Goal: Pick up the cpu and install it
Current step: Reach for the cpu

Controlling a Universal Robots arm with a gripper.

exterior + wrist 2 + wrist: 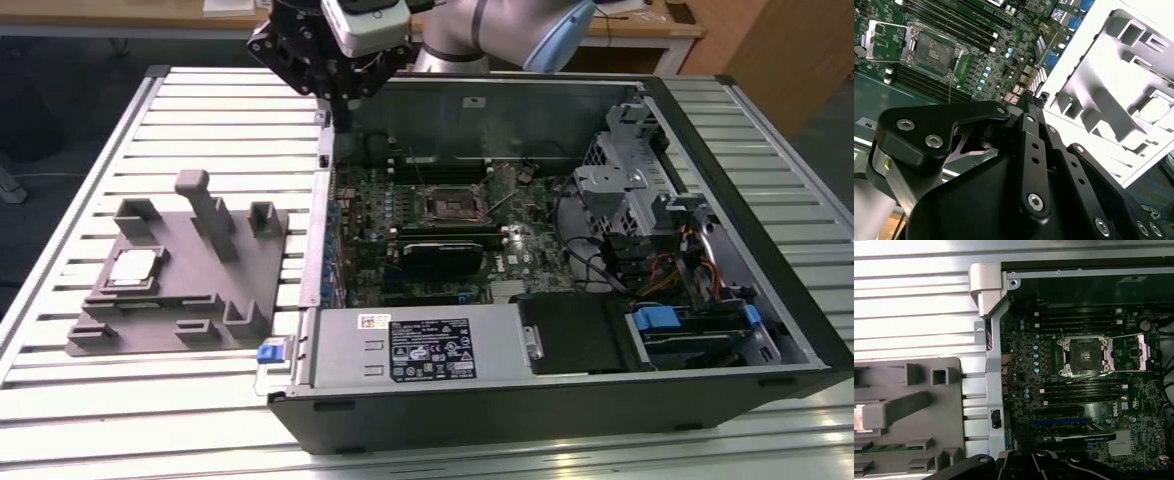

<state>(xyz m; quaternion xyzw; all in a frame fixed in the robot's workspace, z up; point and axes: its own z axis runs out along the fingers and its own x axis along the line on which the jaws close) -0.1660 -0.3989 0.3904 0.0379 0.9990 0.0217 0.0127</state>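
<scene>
On the exterior view's left, the grey fixture (pixel 200 288) sat on the slatted table (pixel 200 110). The cpu (pixel 134 268) lay flat in a shallow recess on the fixture's left side, silvery top up, with nothing touching it.

It looked light, thin and stiff. The metal lid was probably slick, and the underside and corners were probably easy to damage. The safest hold seemed to be a gentle pinch across two opposite pale edges, keeping the chip level and putting no pressure on its faces.

Further right, the gripper (pixel 342 100) hung above the far left corner of the open computer case (pixel 561 405), well apart from the chip. In the second wrist view its fingers (pixel 1029 107) appeared pressed together with nothing between them.

The case held the green motherboard (pixel 387 235). Near the middle of the board was the dark socket (pixel 451 205). In the first wrist view the socket's metal frame (pixel 1126 352) was swung open and the seat looked empty. Nearer the front of the case sat a silver box (pixel 420 345) with a white label. Drive bays and cables filled the exterior view's right.
</scene>
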